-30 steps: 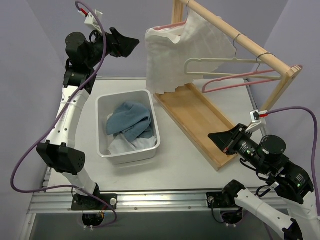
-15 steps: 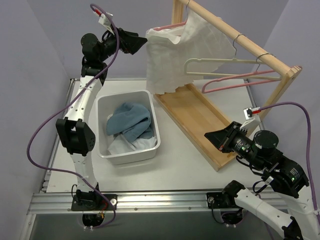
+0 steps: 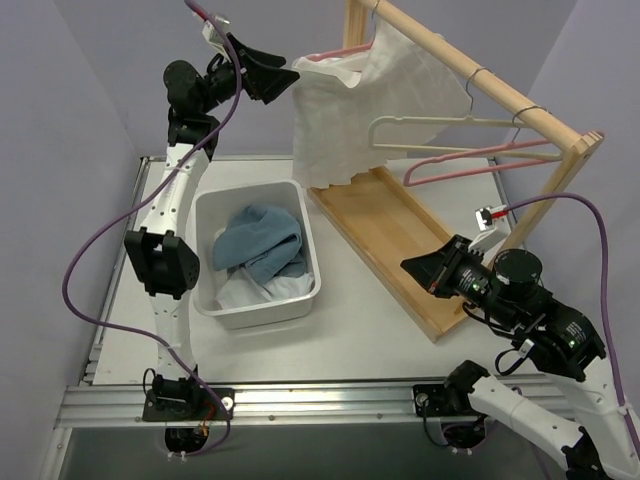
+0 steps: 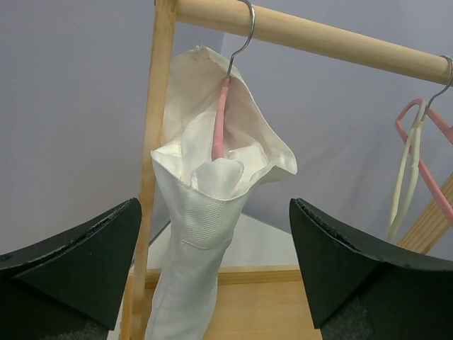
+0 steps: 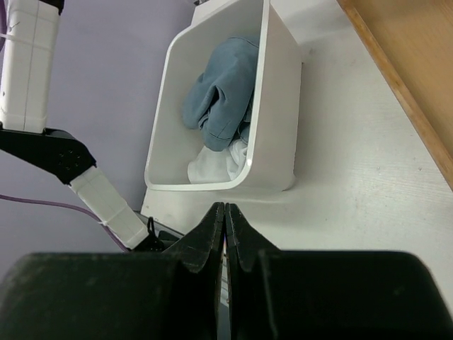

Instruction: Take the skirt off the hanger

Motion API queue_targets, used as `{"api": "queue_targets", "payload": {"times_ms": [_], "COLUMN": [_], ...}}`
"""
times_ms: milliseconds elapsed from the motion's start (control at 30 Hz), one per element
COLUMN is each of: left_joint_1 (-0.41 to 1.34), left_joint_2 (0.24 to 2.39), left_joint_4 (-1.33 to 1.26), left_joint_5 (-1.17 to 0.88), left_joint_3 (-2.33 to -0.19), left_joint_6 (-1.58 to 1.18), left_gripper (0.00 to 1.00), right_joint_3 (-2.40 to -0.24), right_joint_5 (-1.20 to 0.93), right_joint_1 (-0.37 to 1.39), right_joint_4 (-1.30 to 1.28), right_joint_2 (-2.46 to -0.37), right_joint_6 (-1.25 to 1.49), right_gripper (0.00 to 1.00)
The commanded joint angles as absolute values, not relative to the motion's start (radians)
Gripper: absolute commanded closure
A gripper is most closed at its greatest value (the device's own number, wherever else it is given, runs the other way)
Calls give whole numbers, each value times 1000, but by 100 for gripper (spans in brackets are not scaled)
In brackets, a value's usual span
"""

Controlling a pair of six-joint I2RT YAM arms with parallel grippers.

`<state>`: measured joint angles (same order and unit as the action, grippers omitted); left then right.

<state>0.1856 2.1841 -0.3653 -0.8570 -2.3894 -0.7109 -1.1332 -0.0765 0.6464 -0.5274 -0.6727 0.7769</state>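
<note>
Two arms, one near. Left gripper (image 3: 283, 82), jaws spread wide, faces the white woven skirt (image 3: 345, 110) dead ahead. The skirt hangs on the pink plastic hanger (image 4: 220, 120), long axis vertical. Right gripper (image 3: 420, 272), pinched together and empty, sits low, well apart.

Overhead wide; right wrist nearer (bin (image 3: 262, 306) shared).
</note>
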Motion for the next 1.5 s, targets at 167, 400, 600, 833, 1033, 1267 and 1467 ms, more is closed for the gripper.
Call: {"api": "queue_targets", "payload": {"times_ms": [167, 400, 600, 833, 1033, 1267, 1467], "left_joint_1": [199, 261, 282, 313, 342, 345, 373], "left_joint_2": [2288, 2384, 2388, 2441, 2434, 2381, 2276], "left_joint_4": [-557, -375, -314, -230, -147, -211, -276], "left_joint_5": [-899, -891, -853, -767, -672, -678, -678], "left_joint_3": [-2500, -2692, -2704, -2795, -2803, -2760, -2651], "left_joint_6": [-880, -775, -715, -664, -608, -719, -712], "left_gripper": [6, 6, 6, 35, 98, 98, 98], "right_joint_3": [-1186, -1207, -1213, -1216, -1218, -1195, -1174], "right_joint_5": [-72, -71, -55, -57, -54, -49, -57], "right_joint_1": [638, 637, 637, 637, 635, 634, 634], "right_joint_4": [-526, -537, -560, -560, -557, -548, -520], "right_joint_2": [-647, -621, -594, -584, -581, -580, -580], "right_joint_6": [776, 785, 795, 805, 815, 810, 811], "right_gripper": [100, 100, 100, 100, 100, 100, 100]}}
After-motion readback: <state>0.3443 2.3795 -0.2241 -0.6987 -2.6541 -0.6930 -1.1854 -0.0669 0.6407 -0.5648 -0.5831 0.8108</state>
